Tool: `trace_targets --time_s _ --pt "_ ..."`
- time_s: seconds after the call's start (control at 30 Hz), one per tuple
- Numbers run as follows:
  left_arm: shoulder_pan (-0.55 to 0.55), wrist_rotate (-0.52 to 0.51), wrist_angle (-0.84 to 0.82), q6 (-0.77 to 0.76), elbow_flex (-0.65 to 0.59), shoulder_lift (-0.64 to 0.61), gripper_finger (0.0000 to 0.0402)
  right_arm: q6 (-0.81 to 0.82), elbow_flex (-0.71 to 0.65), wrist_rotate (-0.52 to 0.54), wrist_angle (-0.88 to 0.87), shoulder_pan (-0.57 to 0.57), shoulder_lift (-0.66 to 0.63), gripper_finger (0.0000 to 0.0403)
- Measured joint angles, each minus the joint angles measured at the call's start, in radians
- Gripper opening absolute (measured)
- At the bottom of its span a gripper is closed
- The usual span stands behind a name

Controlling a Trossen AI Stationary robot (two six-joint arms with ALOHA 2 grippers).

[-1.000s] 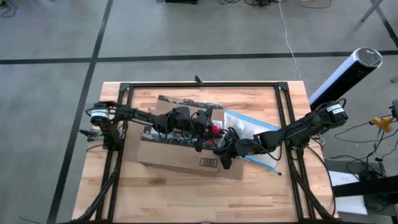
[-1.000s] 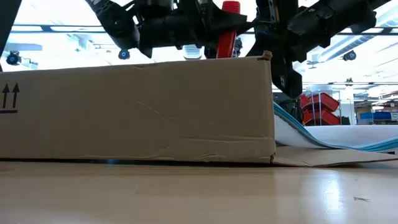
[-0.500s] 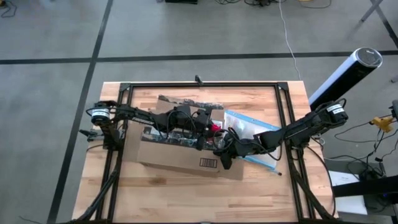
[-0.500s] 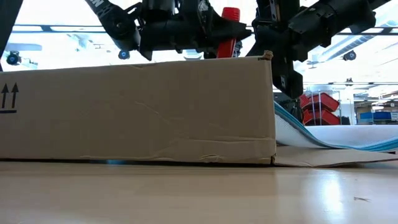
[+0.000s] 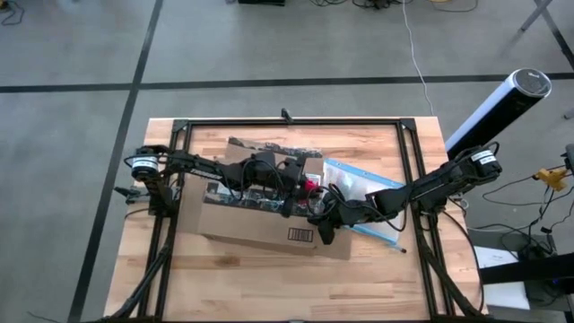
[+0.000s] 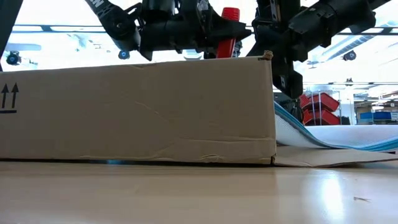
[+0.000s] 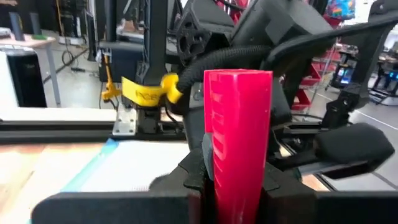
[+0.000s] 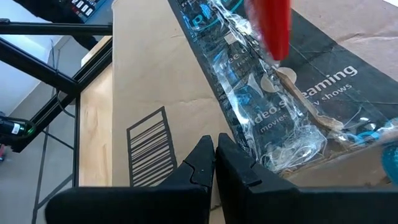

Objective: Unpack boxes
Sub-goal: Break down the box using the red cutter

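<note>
While both arms lean in over the middle of the table [image 5: 242,278], the box [image 5: 260,222] lies flat on the wood, a long brown cardboard carton with its barcode label [image 5: 300,235] facing up near the front edge and crinkled clear tape [image 8: 273,106] running along its printed top. From table height its plain side fills most of the view, with two black arrows [image 6: 9,98] printed at one end.

The left gripper [image 5: 303,184] reaches from the left side across the top of the box and is clamped on a small red tool [image 7: 238,143], which stands upright between its fingers; the red tip also shows above the box's upper edge [image 6: 229,28]. The right gripper [image 5: 325,218] comes in from the right and sits over the box's right end, close to the left one, its two dark fingers [image 8: 198,167] pressed together with nothing between them, just above the cardboard beside the barcode.

A clear plastic pouch with a blue edge [image 5: 363,193] lies on the table just to the right of the box, under the right arm.
</note>
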Motion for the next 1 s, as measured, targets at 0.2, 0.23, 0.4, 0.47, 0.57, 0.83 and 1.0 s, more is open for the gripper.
trace_targets --time_s 0.2,0.23,0.4,0.47,0.57,0.83,1.0 --pt "-0.001 0.004 -0.103 0.077 0.001 0.000 0.0031 0.000 0.000 0.000 -0.004 0.000 0.000 0.0000" --pt "-0.001 0.004 -0.113 0.087 0.001 0.000 0.0031 0.000 0.000 0.000 -0.005 0.000 0.000 0.0000" --pt "0.003 0.015 -0.122 0.093 0.002 -0.001 0.0031 0.000 0.000 0.000 -0.006 0.000 0.000 0.0000" --pt "0.003 0.015 -0.129 0.095 0.002 -0.003 0.0031 0.006 0.000 0.001 -0.016 0.000 -0.001 0.0000" --pt "0.004 0.015 -0.148 0.099 0.001 -0.012 0.0031 0.023 0.001 0.001 -0.045 0.000 -0.003 0.0000" --pt "0.021 0.023 -0.331 0.179 0.001 -0.078 0.0030 0.058 0.004 0.005 -0.121 0.000 -0.006 0.0000" --pt "0.023 0.021 -0.497 0.270 0.002 -0.126 0.0030 0.063 0.004 0.008 -0.147 0.000 -0.006 0.0000"
